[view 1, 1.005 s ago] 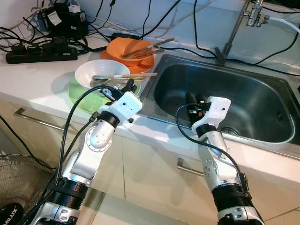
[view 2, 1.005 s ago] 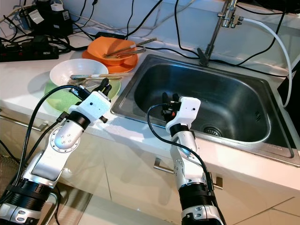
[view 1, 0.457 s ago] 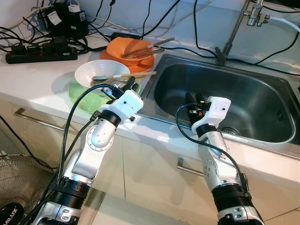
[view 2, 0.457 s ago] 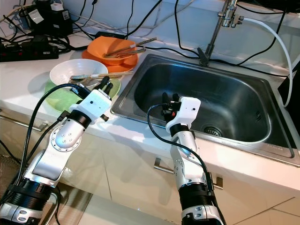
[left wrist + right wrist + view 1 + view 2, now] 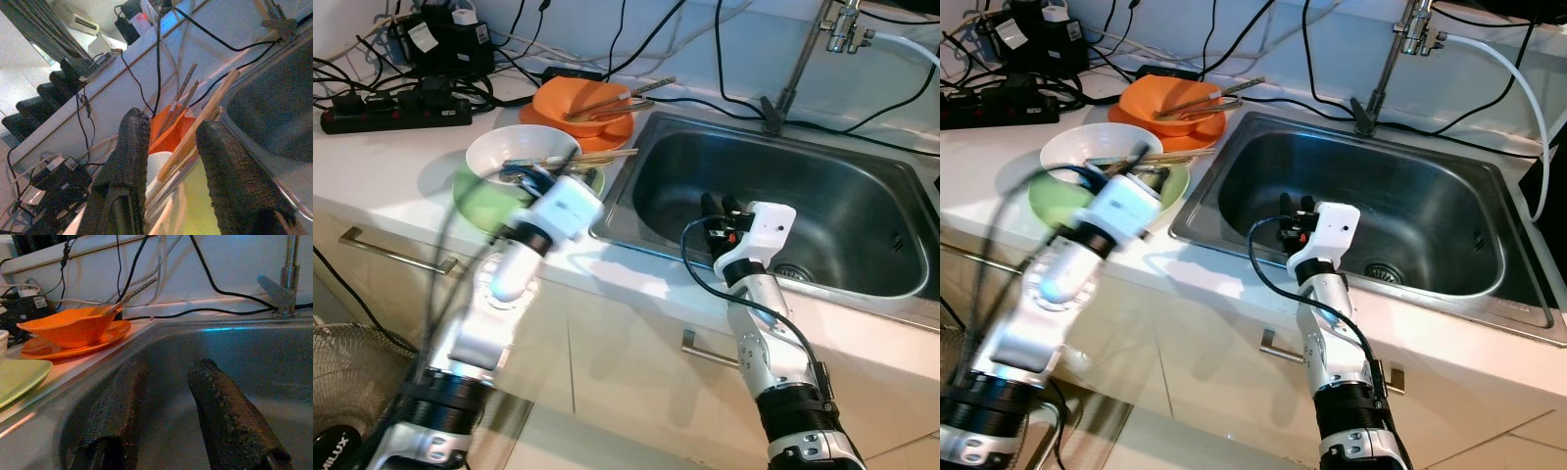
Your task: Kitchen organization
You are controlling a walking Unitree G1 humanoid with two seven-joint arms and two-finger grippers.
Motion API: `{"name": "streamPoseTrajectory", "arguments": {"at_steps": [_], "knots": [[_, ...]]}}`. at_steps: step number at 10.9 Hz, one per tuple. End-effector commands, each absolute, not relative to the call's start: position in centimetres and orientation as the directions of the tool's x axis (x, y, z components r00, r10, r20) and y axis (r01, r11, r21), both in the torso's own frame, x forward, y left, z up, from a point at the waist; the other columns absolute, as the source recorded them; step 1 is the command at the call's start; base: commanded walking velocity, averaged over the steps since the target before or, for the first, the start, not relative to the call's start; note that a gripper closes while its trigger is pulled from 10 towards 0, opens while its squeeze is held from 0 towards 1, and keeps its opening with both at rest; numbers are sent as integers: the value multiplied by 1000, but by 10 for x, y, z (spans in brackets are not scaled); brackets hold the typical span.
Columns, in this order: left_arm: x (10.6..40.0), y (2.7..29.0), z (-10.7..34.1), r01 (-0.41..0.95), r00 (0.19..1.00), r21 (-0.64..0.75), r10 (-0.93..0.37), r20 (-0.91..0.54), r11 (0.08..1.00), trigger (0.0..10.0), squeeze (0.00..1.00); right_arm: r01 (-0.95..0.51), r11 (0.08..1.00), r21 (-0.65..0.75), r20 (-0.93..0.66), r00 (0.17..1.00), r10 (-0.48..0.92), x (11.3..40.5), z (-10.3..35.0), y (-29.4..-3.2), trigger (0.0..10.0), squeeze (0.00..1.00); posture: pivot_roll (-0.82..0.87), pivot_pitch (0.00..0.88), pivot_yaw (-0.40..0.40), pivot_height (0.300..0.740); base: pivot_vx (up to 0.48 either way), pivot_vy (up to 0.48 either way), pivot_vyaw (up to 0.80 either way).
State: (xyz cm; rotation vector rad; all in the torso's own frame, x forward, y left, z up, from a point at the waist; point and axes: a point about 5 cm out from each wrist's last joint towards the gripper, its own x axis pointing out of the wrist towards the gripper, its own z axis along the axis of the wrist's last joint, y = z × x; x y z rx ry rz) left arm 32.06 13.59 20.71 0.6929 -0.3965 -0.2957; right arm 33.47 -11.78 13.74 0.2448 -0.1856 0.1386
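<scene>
My left claw (image 5: 168,161) gapes wide at the chopsticks (image 5: 195,134) on the white bowl (image 5: 522,152); my right claw (image 5: 719,208), open, hangs in the sink (image 5: 862,211).

Bright kitchen (left arm (image 5: 514,269) motion-blurred)

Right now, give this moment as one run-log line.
left tool: open, at white bowl, chopsticks between fingers | right tool: open, over sink | orange bowl: untouched
</scene>
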Motion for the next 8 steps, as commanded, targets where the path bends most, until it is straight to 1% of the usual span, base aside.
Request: {"name": "streamPoseTrajectory", "arguments": {"at_steps": [1, 2, 3, 4, 6, 7, 8], "knots": [[312, 129, 218, 173, 836, 662, -464, 293, 729, 10000, 0, -150, 963, 223, 205, 973, 104, 337, 140, -121, 10000, 0, 219, 38, -67, 740, 0, 0, 0], [305, 117, 231, 232, 781, 631, -529, 334, 740, 10000, 0, -150, 963, 223, 204, 973, 105, 337, 140, -121, 10000, 0, 223, 37, -69, 740, 0, 0, 0], [302, 106, 235, 275, 748, 625, -571, 339, 731, 10000, 0, -151, 963, 224, 203, 974, 106, 337, 140, -121, 10000, 0, 224, 36, -70, 740, 0, 0, 0], [299, 89, 229, 354, 717, 609, -624, 311, 710, 10000, 0, -154, 962, 224, 202, 973, 109, 338, 140, -119, 10000, 0, 223, 35, -71, 740, 0, 0, 0], [302, 78, 208, 439, 721, 557, -647, 250, 705, 10000, 0, -156, 962, 224, 204, 973, 110, 339, 140, -119, 10000, 0, 223, 32, -69, 740, 0, 0, 0], [309, 78, 190, 470, 753, 499, -626, 205, 728, 10000, 0, -154, 962, 224, 204, 973, 108, 339, 140, -119, 10000, 0, 222, 26, -66, 740, 0, 0, 0], [317, 79, 180, 469, 785, 446, -591, 185, 762, 10000, 0, -153, 962, 226, 205, 973, 107, 339, 140, -118, 10000, 0, 220, 25, -63, 740, 0, 0, 0]]}}
